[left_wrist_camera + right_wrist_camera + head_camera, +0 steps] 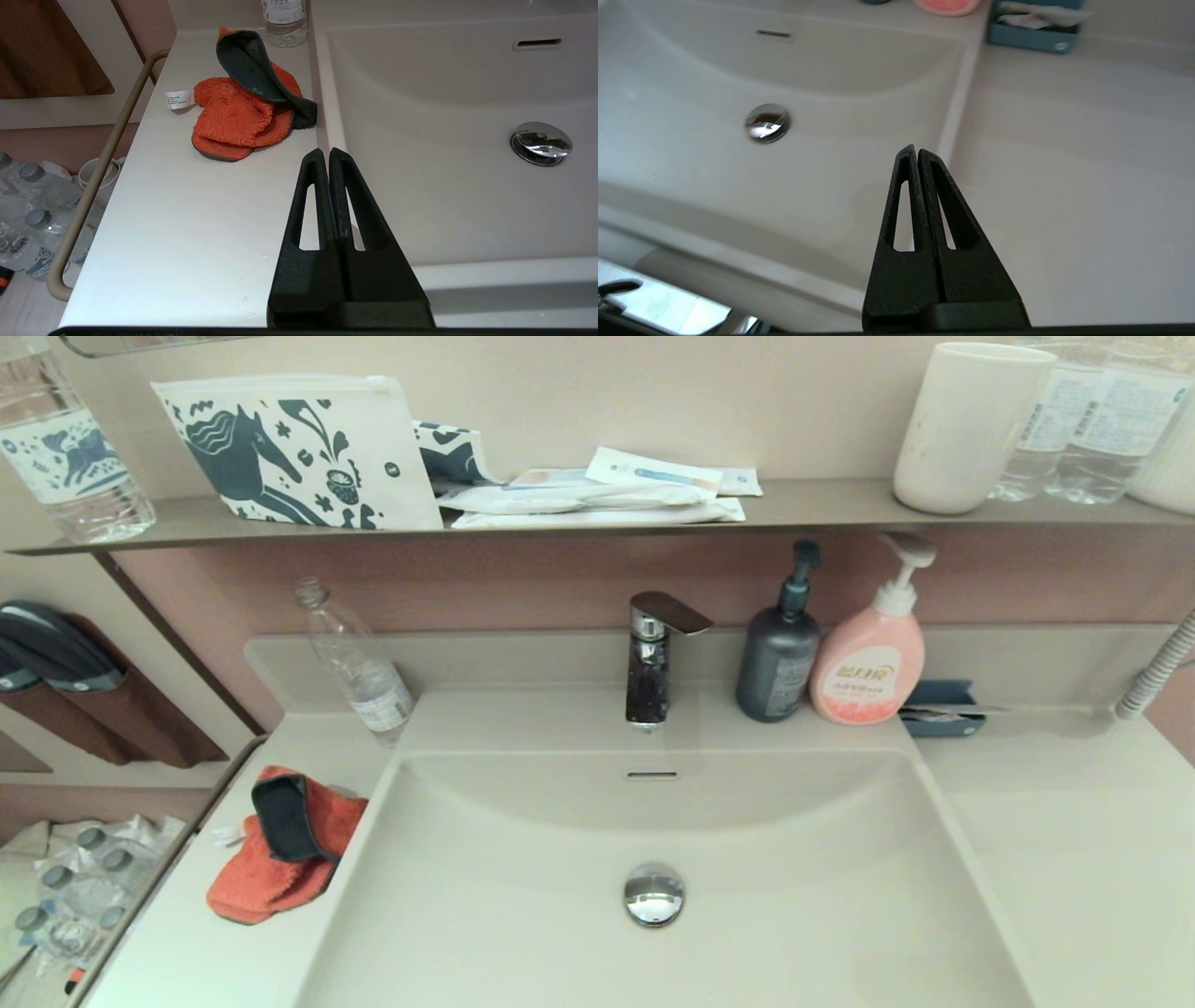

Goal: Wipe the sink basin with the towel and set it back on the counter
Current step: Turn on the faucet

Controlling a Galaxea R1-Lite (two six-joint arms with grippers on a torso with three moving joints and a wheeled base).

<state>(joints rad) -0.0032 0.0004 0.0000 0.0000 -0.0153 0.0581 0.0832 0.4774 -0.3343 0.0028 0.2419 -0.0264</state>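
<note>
The orange-red towel point(280, 859) lies crumpled on the counter point(215, 952) left of the sink basin point(523, 905), its dark grey side folded up on top. In the left wrist view the towel point(238, 116) sits a short way beyond my left gripper point(325, 151), which is shut and empty over the basin's left rim. My right gripper point(916, 150) is shut and empty near the basin's right rim, over the counter point(1064, 186). The chrome drain stopper point(653, 893) and overflow slot point(652, 774) show in the basin. Neither gripper appears in the head view.
A clear bottle point(359, 667) stands behind the towel. The faucet point(653, 653), a dark pump bottle point(780, 649), a pink pump bottle point(873, 658) and a blue holder point(943, 707) line the back ledge. A rail point(100, 168) runs along the counter's left side.
</note>
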